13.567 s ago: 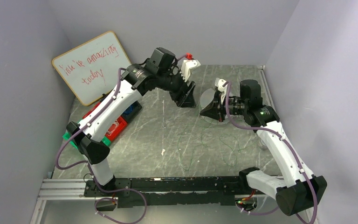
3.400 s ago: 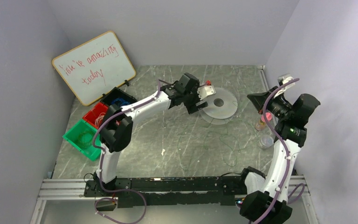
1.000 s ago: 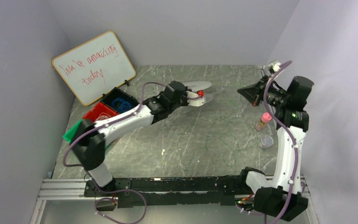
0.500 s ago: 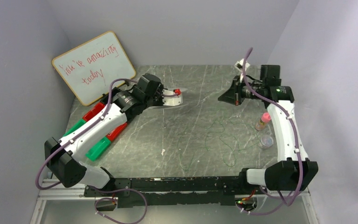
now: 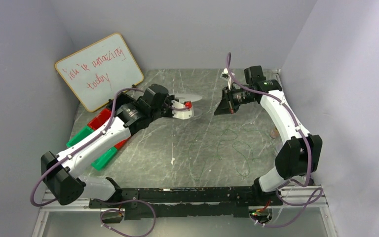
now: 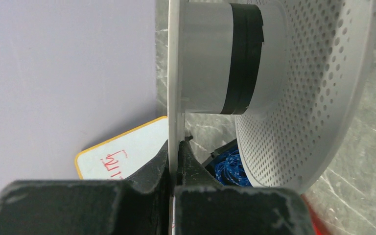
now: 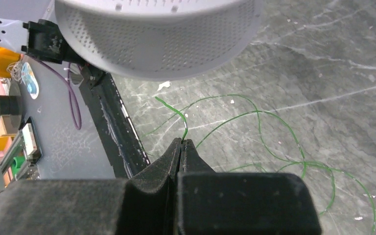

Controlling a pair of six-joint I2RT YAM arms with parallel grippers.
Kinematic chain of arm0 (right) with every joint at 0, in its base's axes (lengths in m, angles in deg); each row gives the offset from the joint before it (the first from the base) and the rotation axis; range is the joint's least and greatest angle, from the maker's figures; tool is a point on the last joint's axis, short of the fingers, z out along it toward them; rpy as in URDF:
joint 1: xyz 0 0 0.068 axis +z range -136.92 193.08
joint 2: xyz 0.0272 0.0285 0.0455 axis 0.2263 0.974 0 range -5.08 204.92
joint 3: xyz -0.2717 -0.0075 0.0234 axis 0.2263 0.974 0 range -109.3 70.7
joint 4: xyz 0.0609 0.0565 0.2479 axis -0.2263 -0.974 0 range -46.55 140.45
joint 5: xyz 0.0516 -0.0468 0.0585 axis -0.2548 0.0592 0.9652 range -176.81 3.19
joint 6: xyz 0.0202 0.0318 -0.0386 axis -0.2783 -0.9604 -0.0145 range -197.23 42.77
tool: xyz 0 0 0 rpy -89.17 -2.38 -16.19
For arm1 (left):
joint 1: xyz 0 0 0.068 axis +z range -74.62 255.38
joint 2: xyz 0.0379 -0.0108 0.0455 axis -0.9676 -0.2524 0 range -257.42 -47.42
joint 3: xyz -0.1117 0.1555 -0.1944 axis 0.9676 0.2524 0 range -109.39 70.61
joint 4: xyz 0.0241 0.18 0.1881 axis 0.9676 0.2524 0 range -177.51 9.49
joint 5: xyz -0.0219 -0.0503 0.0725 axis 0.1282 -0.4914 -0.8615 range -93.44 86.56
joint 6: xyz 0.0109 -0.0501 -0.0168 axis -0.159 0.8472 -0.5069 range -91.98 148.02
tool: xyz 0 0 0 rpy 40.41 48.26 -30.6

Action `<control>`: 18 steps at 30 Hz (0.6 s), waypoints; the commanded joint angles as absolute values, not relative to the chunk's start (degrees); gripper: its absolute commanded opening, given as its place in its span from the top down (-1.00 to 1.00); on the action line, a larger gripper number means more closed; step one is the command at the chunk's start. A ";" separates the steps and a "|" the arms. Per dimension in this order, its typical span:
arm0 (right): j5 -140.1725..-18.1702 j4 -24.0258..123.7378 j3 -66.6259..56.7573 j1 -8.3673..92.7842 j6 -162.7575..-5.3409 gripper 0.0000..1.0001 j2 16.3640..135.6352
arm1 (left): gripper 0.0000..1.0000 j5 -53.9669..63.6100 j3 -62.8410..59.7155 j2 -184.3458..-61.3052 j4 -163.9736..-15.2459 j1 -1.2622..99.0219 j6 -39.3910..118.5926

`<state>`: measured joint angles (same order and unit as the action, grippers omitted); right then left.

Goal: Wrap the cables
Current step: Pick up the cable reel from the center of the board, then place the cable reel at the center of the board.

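Observation:
The cables are one thin green wire (image 5: pixel 237 148) lying in loose loops on the marble table (image 5: pixel 187 143); the right wrist view shows its strands (image 7: pixel 259 115) curving over the table. My right gripper (image 7: pixel 182 141) is shut on the wire's free end, held above the table just right of centre (image 5: pixel 219 111). My left gripper (image 6: pixel 177 147) is shut on the thin white flange of a grey spool (image 6: pixel 225 54) with black tape on its hub. From above, the spool (image 5: pixel 190 97) hangs tilted at the left gripper (image 5: pixel 176 105). Its perforated flange (image 7: pixel 156 39) looms over the right gripper.
A whiteboard (image 5: pixel 98 69) leans at the back left. Red (image 5: pixel 100 118) and green (image 5: pixel 81 134) bins lie under the left arm, and blue wire coils (image 6: pixel 225 164) fill a black bin. A small bottle (image 5: pixel 275 132) stands behind the right arm. A black rail (image 5: pixel 187 195) runs along the near edge.
The right gripper has swung left and toward the spool with the wire end. The left arm has drawn the spool back left and is still moving.

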<state>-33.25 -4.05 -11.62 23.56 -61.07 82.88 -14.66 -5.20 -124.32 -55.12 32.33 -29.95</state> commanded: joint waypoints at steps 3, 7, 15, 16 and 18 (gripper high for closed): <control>-35.15 -6.96 -15.34 23.55 -57.76 1.00 87.09 | 0.95 -10.66 5.05 -117.18 -63.20 30.22 -33.64; -35.87 -13.14 -19.77 23.65 -53.03 1.00 91.40 | 0.95 -9.18 8.72 -115.96 -64.06 29.60 -36.39; -36.77 -16.79 -16.39 28.49 -45.64 1.00 90.60 | 0.95 -11.83 10.33 -118.05 -66.04 28.33 -39.23; -37.17 -16.94 -16.06 29.04 -45.19 1.00 89.91 | 0.95 -12.09 10.31 -118.68 -66.15 28.34 -39.38; -37.58 -16.14 -15.07 29.41 -45.29 1.00 88.64 | 0.95 -12.46 10.25 -119.71 -66.59 28.28 -38.96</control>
